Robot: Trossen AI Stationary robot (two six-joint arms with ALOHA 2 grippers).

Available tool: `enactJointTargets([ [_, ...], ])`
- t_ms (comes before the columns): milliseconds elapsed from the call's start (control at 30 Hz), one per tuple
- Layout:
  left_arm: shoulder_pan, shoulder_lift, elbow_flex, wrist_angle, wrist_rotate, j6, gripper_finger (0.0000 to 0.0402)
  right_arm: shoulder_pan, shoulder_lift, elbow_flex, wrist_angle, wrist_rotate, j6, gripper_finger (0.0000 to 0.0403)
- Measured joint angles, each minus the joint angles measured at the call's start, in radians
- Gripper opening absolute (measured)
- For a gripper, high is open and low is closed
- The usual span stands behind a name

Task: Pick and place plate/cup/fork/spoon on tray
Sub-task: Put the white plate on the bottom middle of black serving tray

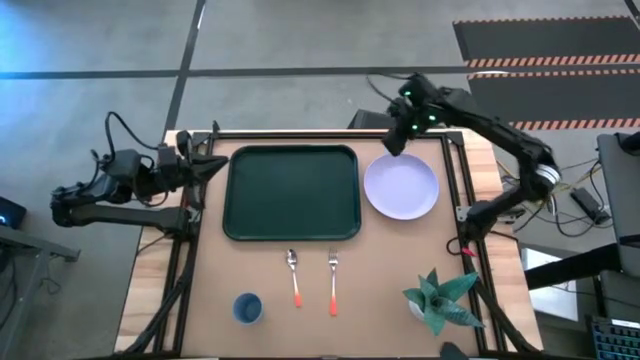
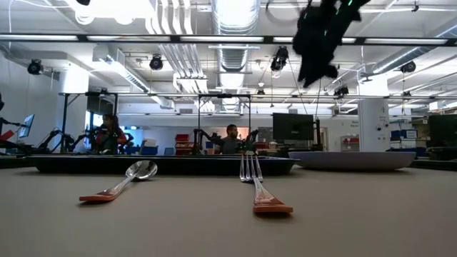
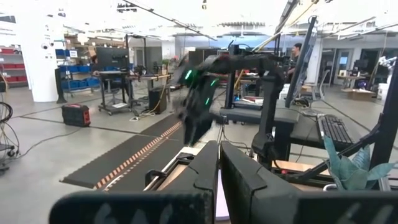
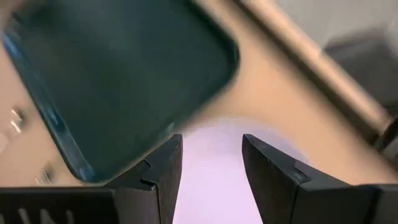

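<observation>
Right hand [image 1: 393, 143] open above plate [image 1: 401, 188] edge, beside tray [image 1: 291, 193]. Left hand [image 1: 214, 166] closed, empty, waiting.

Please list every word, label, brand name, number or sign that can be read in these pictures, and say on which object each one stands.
No text can be read in any view.
The tray, plate, cup, fork and spoon show no print.
The monitors and shelf bins in the room behind the table may carry text, but they are too small or blurred to read.
</observation>
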State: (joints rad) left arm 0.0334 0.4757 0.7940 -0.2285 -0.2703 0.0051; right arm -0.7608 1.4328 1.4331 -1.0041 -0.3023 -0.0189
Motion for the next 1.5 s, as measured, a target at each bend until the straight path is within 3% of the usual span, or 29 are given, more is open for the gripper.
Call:
enactJointTargets([
  [200,0.0,-0.022,0.0,-0.001,0.0,0.0,0.0,-0.018,0.146,0.0,-0.032,-0.079,-0.06,0.0157],
  [333,0.0,-0.026,-0.002,-0.011,0.0,0.0,0.0,-0.023,0.216,-0.004,-0.063,-0.065,-0.109,0.0157],
  [467,0.0,-0.026,-0.005,-0.023,0.0,-0.001,0.0,-0.038,0.222,0.002,-0.082,-0.079,-0.135,0.0156],
  [600,0.0,-0.026,-0.014,-0.025,0.0,-0.002,0.0,-0.068,0.225,-0.001,-0.099,-0.018,-0.158,0.0156],
  [733,0.0,-0.024,-0.014,-0.024,0.0,-0.013,0.0,-0.103,0.182,0.0,-0.155,0.009,-0.174,0.0156],
  [833,0.0,-0.024,-0.014,-0.025,0.0,-0.025,0.0,-0.121,0.141,0.0,-0.259,0.158,-0.187,0.0156],
  [933,0.0,-0.019,-0.014,-0.025,0.0,-0.025,0.0,-0.123,0.092,0.0,-0.359,0.226,-0.191,0.0156],
  [1167,0.0,-0.006,-0.015,-0.03,0.0,-0.025,0.0,-0.145,-0.029,-0.075,-0.385,0.232,-0.154,0.0151],
  [1500,0.0,0.016,-0.015,-0.022,0.001,-0.027,0.0,-0.176,-0.136,-0.365,-0.259,0.217,-0.125,0.0157],
])
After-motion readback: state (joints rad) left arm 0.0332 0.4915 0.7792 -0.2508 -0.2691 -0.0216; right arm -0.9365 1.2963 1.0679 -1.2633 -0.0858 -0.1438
